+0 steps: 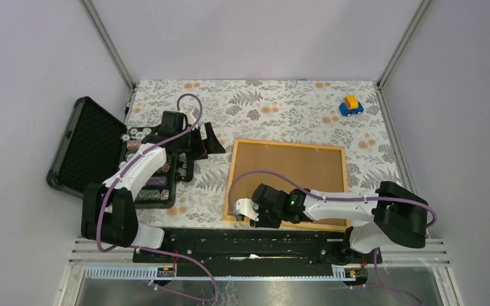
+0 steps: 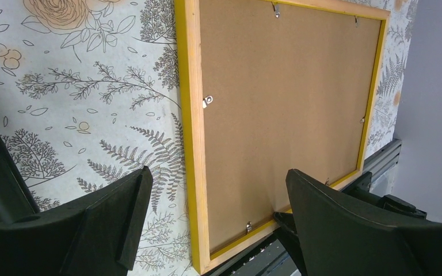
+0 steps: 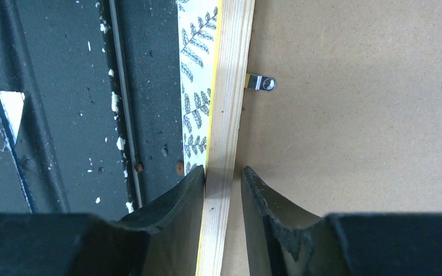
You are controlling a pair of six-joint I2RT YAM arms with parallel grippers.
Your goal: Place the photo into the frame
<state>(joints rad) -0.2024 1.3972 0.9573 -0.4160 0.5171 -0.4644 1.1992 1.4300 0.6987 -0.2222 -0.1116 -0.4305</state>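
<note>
From the top camera, the frame [image 1: 290, 145] lies face down on the floral tablecloth [image 1: 274, 102], with its brown backing board [image 1: 300, 169] facing up. My right claw [image 1: 251, 217] sits at the frame's near-left corner, close to the table's near edge. There is bare cloth beyond the frame. A toy car [image 1: 351, 105] stands well beyond it, towards the far right corner. My left claw [image 1: 203, 159] hangs to the left of the frame, just beside an open black case of poker chips [image 1: 147, 166].

The left wrist camera shows that claw spread wide and holding nothing. The frame's yellow rail runs just ahead, between the fingertips [image 2: 138, 190]. A strip of cloth lies on the left, and the grey wall [image 2: 431, 103] is past the frame's far side.

In the right wrist view the fingers [image 3: 190, 195] straddle the near wooden rail, one outside and one over the backing board. A metal turn clip [image 3: 260, 83] lies just ahead. The jaws are narrow around the rail, and I cannot tell whether they pinch it. The black base rail [image 3: 63, 115] runs close on the outer side.
</note>
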